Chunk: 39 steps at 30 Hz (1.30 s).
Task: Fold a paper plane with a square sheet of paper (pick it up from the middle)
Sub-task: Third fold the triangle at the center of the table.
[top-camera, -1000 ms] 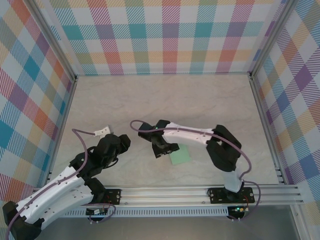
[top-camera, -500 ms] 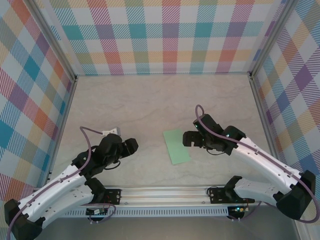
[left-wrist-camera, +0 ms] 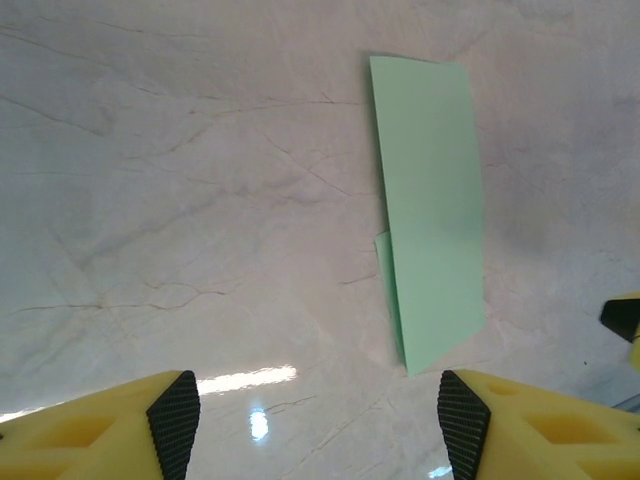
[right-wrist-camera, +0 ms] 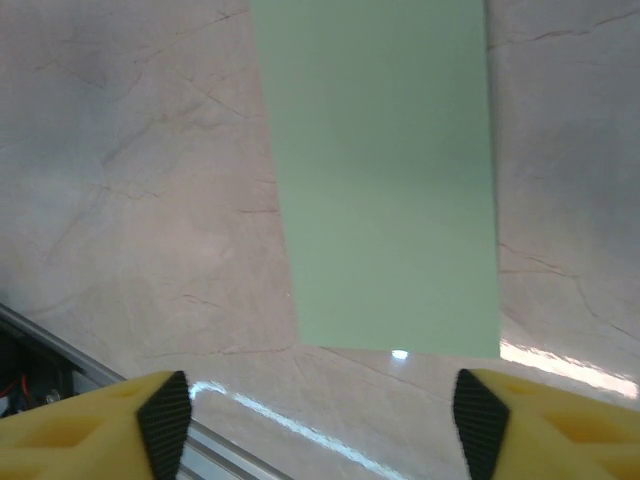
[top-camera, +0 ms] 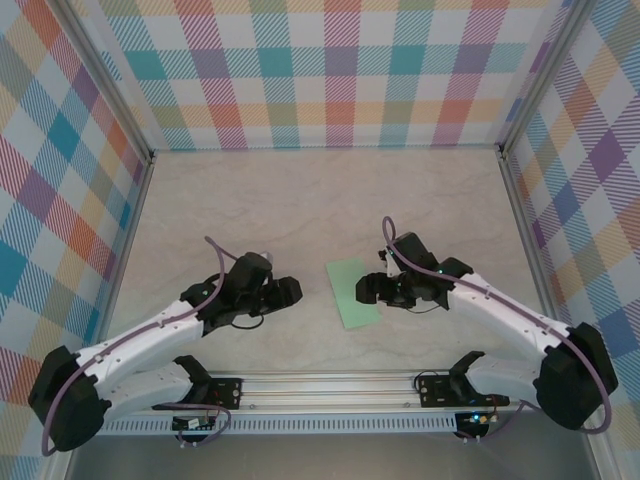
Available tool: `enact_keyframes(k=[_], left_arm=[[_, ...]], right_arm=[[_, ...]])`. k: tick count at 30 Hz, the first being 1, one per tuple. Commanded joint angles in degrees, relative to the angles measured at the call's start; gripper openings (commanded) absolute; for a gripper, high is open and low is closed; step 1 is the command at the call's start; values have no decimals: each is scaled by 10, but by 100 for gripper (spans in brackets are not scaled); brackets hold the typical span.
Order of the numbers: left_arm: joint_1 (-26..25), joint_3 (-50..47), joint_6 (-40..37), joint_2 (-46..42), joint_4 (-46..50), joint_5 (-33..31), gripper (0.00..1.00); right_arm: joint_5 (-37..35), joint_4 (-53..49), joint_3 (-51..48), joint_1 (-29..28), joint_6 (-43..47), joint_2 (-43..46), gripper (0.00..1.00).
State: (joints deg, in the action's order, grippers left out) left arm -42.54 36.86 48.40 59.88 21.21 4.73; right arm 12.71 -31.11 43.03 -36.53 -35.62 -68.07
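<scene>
The sheet of paper (top-camera: 352, 293) is pale mint green and lies flat on the marble table, folded into a narrow rectangle. My left gripper (top-camera: 289, 291) hovers just left of it, jaws open and empty. In the left wrist view the paper (left-wrist-camera: 430, 200) lies ahead and to the right of the open left gripper (left-wrist-camera: 315, 425), with a small flap edge showing on its left side. My right gripper (top-camera: 369, 289) hovers at the paper's right edge, open. In the right wrist view the paper (right-wrist-camera: 385, 170) lies just beyond the right gripper (right-wrist-camera: 325, 425), apart from it.
An aluminium rail (top-camera: 340, 385) runs along the near table edge, close behind both grippers, and shows as the rail (right-wrist-camera: 40, 350) in the right wrist view. Checked walls (top-camera: 330, 70) enclose the table on three sides. A yellow fingertip (left-wrist-camera: 625, 320) of the right gripper pokes in at the left wrist view's edge.
The right arm has swung from over the paper's left side to its right side. The left gripper has moved right, close to the paper. The paper now lies uncovered.
</scene>
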Motion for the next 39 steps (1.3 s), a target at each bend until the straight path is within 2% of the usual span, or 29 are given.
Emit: enact_keyframes(k=[1,3,8,11,16,21,23,26,29,31,33,36,39], left_arm=[[3,46,-7,60,-32,39,61],[2,64,-5,96,-32,34,51],[2,86,6,167,-80,48,47],[2,104,16,213,-81,53,45],[2,127,32,272,-103,68,45],[2,160,34,317,-96,65,42],[2,166,37,325,-98,63,42],[2,178,37,340,-90,63,41],[2,184,38,359,-111,89,36],[1,195,34,371,-115,108,33],[-1,203,30,377,-113,120,27],[-8,206,23,384,-106,126,24],[-11,200,25,398,-115,142,18]], right_arm=[[74,84,-11,10,-16,-46,60],[119,119,-14,10,-22,-78,48],[130,150,-24,10,-54,-141,33],[122,158,-40,9,-72,-157,29],[134,191,-57,-2,-98,-194,27],[110,238,-71,-30,-169,-213,27],[75,251,-77,-55,-214,-214,27],[65,290,-79,-83,-253,-212,29],[38,248,-59,-90,-243,-171,32],[-15,175,-45,-89,-213,-124,35],[-35,135,-52,-77,-183,-81,40],[10,112,-66,-36,-137,-63,41],[31,79,-57,-27,-97,-77,41]])
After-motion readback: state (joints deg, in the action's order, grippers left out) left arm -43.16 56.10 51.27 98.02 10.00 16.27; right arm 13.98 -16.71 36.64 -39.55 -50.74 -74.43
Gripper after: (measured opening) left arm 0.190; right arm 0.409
